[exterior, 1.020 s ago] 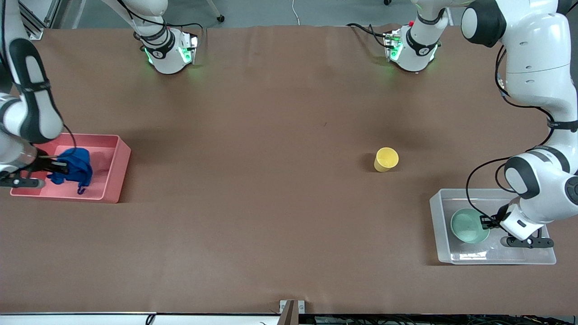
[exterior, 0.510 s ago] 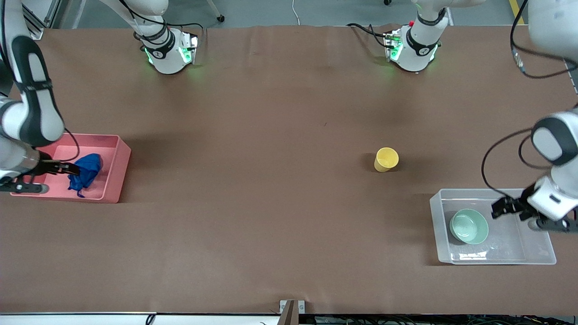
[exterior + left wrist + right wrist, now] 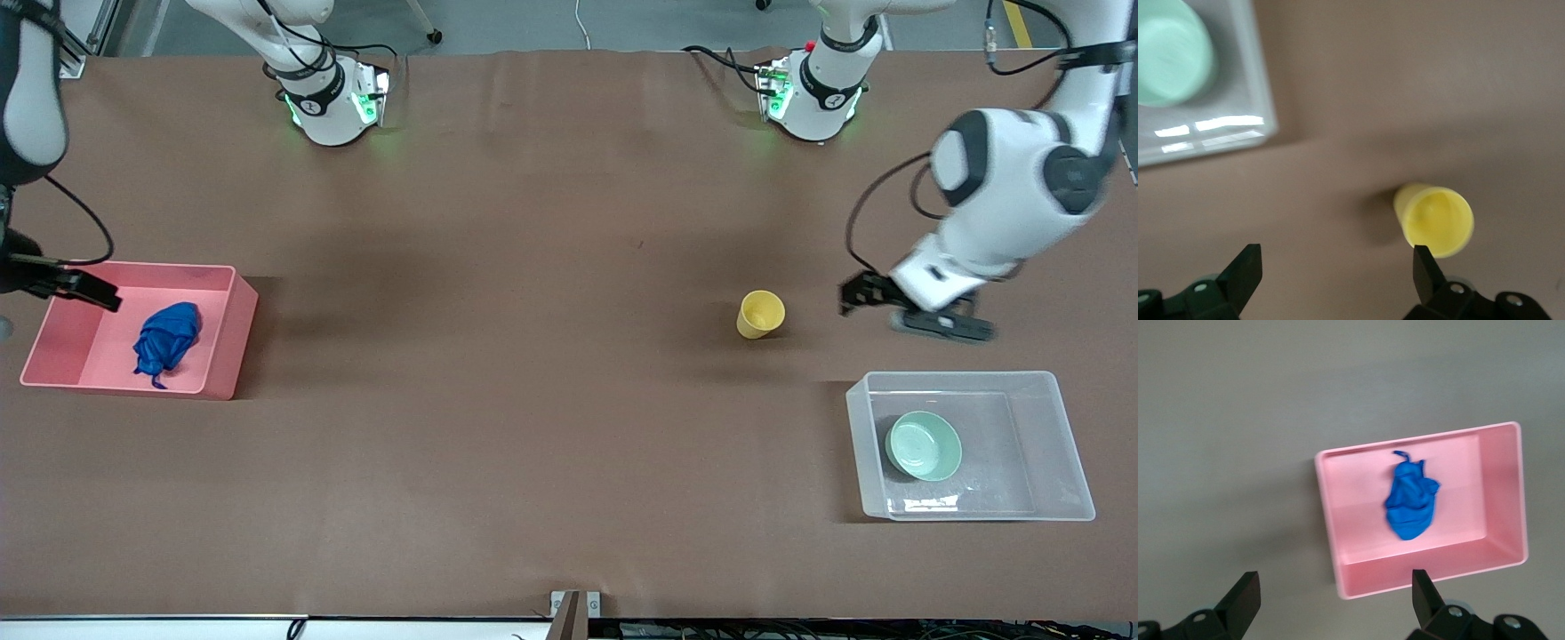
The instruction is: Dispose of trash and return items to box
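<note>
The blue wad (image 3: 167, 342) lies in the pink bin (image 3: 222, 342); both show in the right wrist view, wad (image 3: 1410, 505) and bin (image 3: 1501, 487). My right gripper (image 3: 100, 295) is open and empty, up over the bin's rim; in its wrist view (image 3: 1335, 587) the fingers frame bare table beside the bin. The mint-green bowl (image 3: 925, 445) sits in the clear tub (image 3: 1053, 444). The yellow cup (image 3: 760, 314) stands on the table. My left gripper (image 3: 852, 293) is open and empty, over the table beside the cup; in its wrist view (image 3: 1336, 263) the cup (image 3: 1435, 219) is near one finger.
The left wrist view also shows the tub's corner (image 3: 1238, 133) with the bowl (image 3: 1168, 60) in it. The two arm bases (image 3: 333, 102) (image 3: 809, 93) stand along the table's edge farthest from the front camera. The brown table (image 3: 533, 356) is bare between bin and cup.
The right gripper let go of the blue wad in the pink bin and drew up and away. The left gripper left the bowl in the tub and moved toward the cup.
</note>
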